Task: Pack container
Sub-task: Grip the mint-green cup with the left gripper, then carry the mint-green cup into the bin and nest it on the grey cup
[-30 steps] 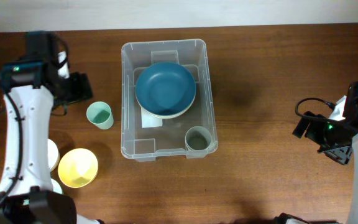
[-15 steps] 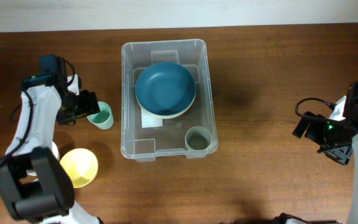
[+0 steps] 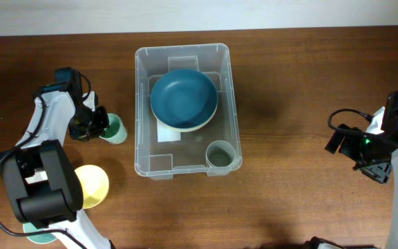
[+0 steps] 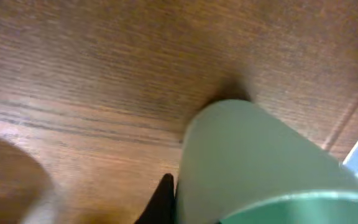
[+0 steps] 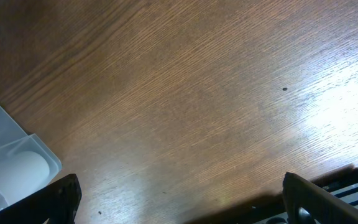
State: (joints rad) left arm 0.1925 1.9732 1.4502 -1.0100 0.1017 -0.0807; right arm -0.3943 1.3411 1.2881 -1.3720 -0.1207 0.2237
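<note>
The container, a clear rectangular bin, stands mid-table. Inside it a blue bowl rests on a pale bowl, and a grey-green cup stands in its near right corner. Left of the bin stands a mint green cup. My left gripper is shut on that cup's left wall. In the left wrist view one black finger presses against the outside of the mint cup; the other finger is hidden. My right gripper is open over bare wood at the far right.
A yellow cup sits near the front left, beside my left arm. Something teal shows at the bottom left edge. The bin's corner shows at the left of the right wrist view.
My left gripper has moved toward the front and right to the mint cup and has shut on its wall. The right arm has not moved.
</note>
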